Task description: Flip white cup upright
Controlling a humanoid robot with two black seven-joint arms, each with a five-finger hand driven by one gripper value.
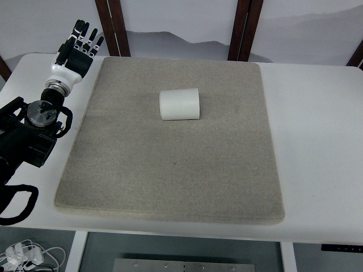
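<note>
White cup (180,104) lies sideways on grey mat (170,170).

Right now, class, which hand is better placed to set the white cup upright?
Left. The left hand is raised, open, beside the mat, while the white cup lies on its side there. No right arm shows.

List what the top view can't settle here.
- Cup: on its side on the mat; which end is the mouth is unclear from above.
- Right arm: out of frame.
- Left arm: cut off by the left edge; only the left hand and forearm show.
- Under the table: cables at bottom left, too small to identify.
</note>
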